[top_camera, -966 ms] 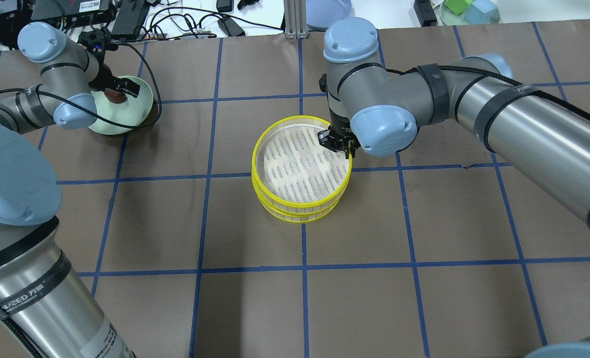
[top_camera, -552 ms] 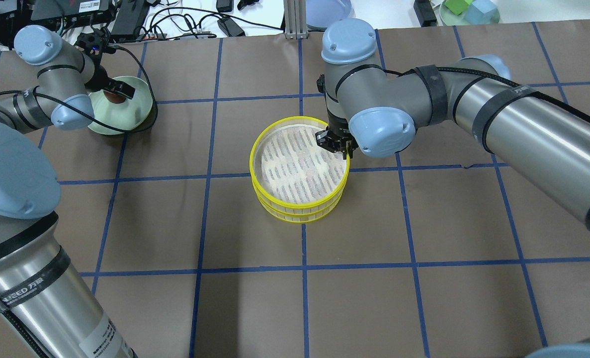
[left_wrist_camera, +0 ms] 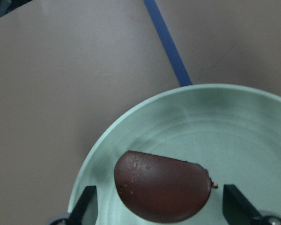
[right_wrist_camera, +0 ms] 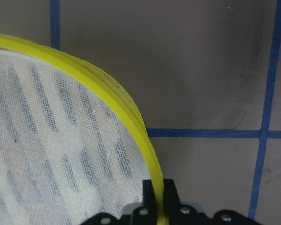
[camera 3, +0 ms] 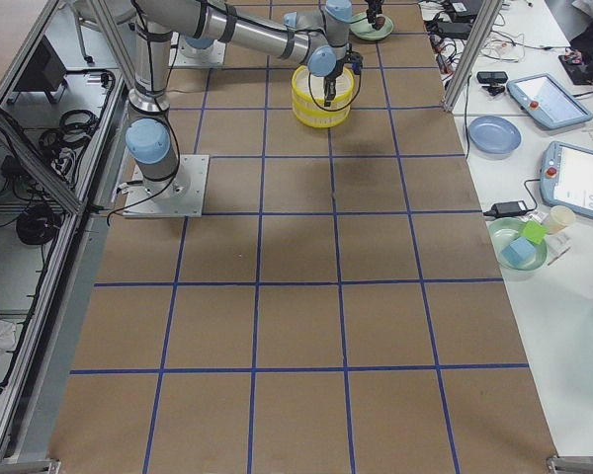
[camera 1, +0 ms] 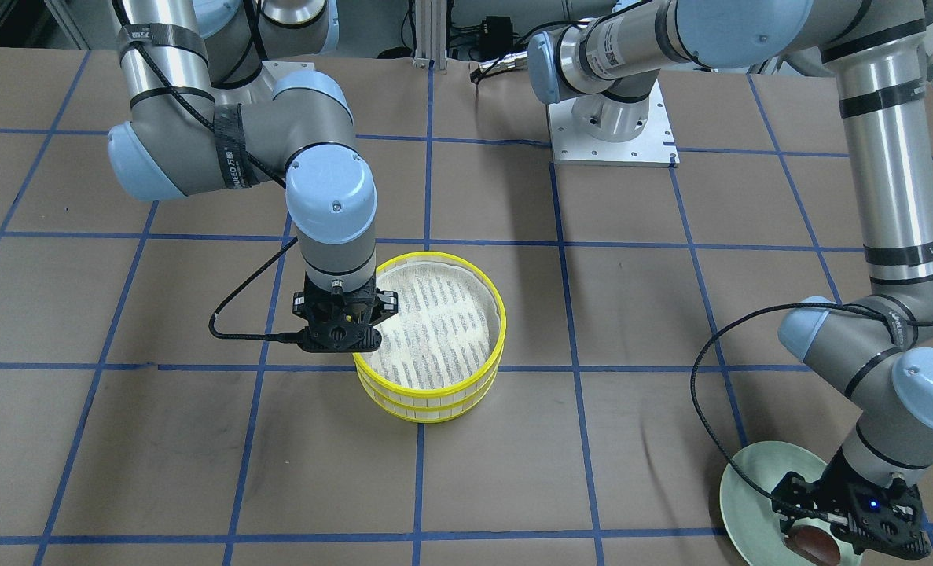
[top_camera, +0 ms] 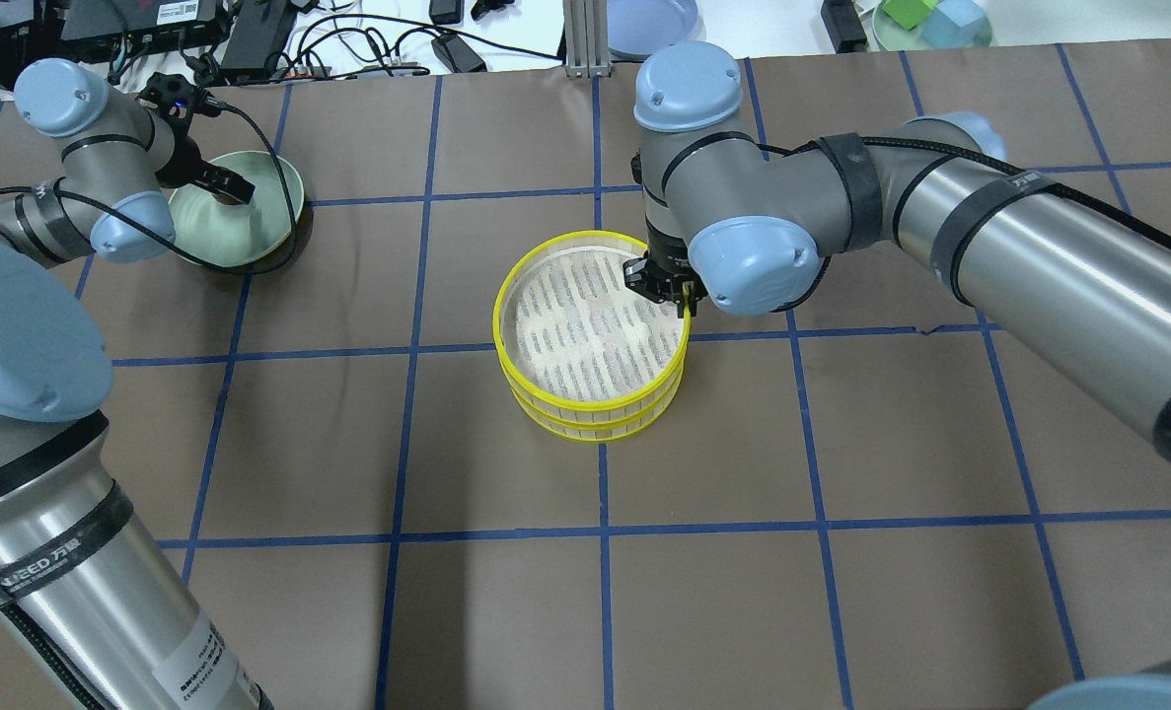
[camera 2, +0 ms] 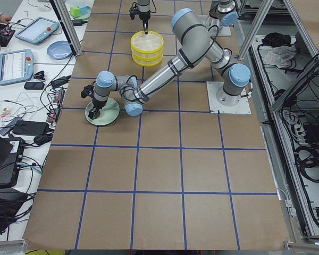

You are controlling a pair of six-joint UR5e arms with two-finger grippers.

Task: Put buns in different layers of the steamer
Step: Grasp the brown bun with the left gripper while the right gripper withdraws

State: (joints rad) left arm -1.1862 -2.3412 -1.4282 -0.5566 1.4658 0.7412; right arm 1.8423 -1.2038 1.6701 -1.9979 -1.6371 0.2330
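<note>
- While the right gripper is clenched on the yellow rim of the upper steamer tray, one finger stands inside the rim and the other outside it.
- That grip is on the far right part of the rim, as seen from overhead.
- The upper steamer tray sits over the lower steamer tray, and the two make a stack at the middle of the table.
- The upper tray rests fully on the lower one.
- The upper tray's white mesh liner faces up, with grey slat stripes showing through it.
- At the far left of the table the left gripper hangs low over the pale green plate, with its jaws spread wide and released.
- The dark brown bun lies on that plate close to its rim.
- It is between the two fingers, with a gap on each side, so neither finger touches it.
</note>
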